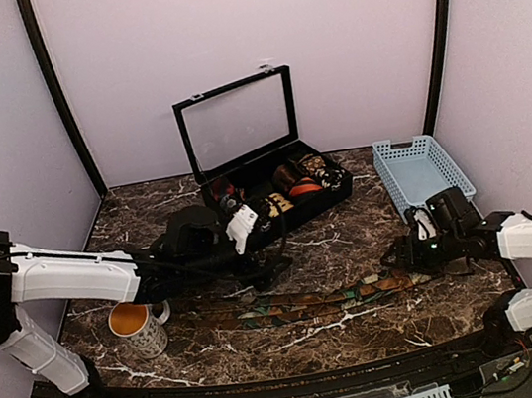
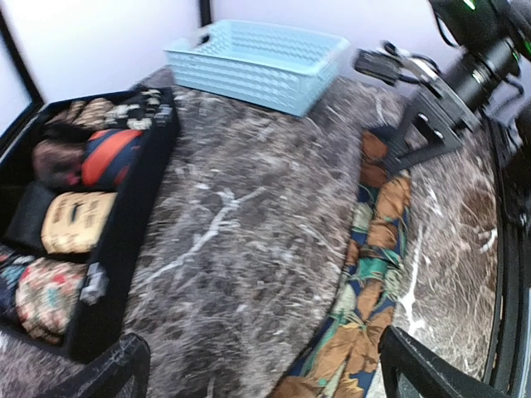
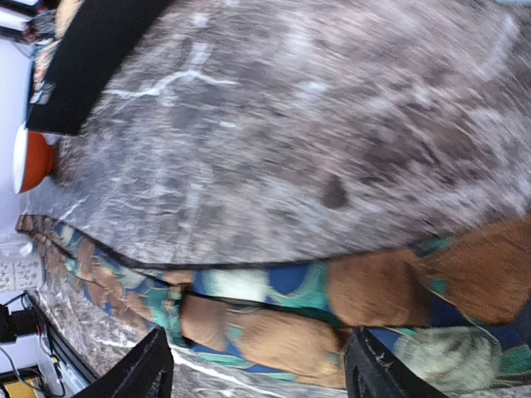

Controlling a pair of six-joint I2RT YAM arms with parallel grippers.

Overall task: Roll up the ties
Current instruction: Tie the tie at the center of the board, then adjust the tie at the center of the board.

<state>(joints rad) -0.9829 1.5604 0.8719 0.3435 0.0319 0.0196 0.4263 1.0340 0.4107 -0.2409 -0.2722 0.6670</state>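
The tie (image 1: 321, 300) is laid flat, left to right, across the front of the marble table (image 1: 352, 236). Its right end sits under the right gripper (image 3: 261, 369), whose jaws are spread wide over the fabric with nothing pinched. I'd grab that end square and roll tight while the left gripper (image 2: 265, 373), also wide open and empty, pins the rest flat. Watch the mug (image 1: 137, 328) near the far end; the black box (image 1: 322, 204) and blue basket (image 1: 423, 176) look safely out of the way.
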